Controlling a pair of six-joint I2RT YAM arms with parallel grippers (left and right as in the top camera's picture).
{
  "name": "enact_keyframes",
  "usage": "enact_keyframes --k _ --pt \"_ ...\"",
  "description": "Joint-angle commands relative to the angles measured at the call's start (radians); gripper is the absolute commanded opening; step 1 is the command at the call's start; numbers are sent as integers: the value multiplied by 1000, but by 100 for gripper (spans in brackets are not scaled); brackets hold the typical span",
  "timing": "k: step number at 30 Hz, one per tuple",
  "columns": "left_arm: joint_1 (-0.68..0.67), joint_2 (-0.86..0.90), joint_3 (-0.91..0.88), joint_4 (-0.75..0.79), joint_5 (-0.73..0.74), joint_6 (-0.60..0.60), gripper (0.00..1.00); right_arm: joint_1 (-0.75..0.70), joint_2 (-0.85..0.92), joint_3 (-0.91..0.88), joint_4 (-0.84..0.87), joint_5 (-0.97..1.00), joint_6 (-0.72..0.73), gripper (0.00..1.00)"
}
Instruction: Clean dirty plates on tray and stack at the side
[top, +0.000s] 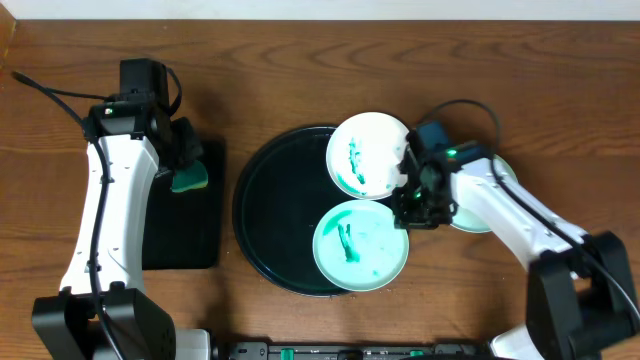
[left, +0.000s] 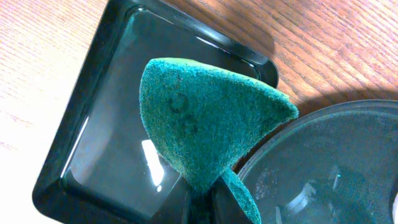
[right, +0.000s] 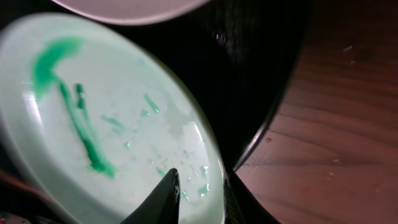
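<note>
A round black tray (top: 268, 205) holds two dirty plates. A white plate (top: 368, 155) with green smears lies at its far right. A light green plate (top: 360, 247) with a green smear lies at its near right. My right gripper (top: 407, 208) is part open around the light green plate's right rim, one finger on top and one outside the rim (right: 200, 186); the plate (right: 93, 118) fills the right wrist view. My left gripper (top: 185, 165) is shut on a folded green sponge (top: 189, 179) over the rectangular tray.
A black rectangular tray (top: 185, 235) lies at the left, also in the left wrist view (left: 93, 124). Another pale plate (top: 482, 218) lies on the table right of the round tray, partly under my right arm. The white plate's edge (right: 124, 7) shows in the right wrist view.
</note>
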Motion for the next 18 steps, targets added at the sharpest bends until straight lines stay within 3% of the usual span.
enact_keyframes --k 1,14,18 --pt "0 -4 16 0 -4 -2 7 15 46 -8 1 29 18 19" --pt "0 -4 16 1 -4 -2 7 26 58 -8 3 -3 18 15" --pt "0 -4 16 0 -4 -2 7 60 58 -8 18 -5 88 17"
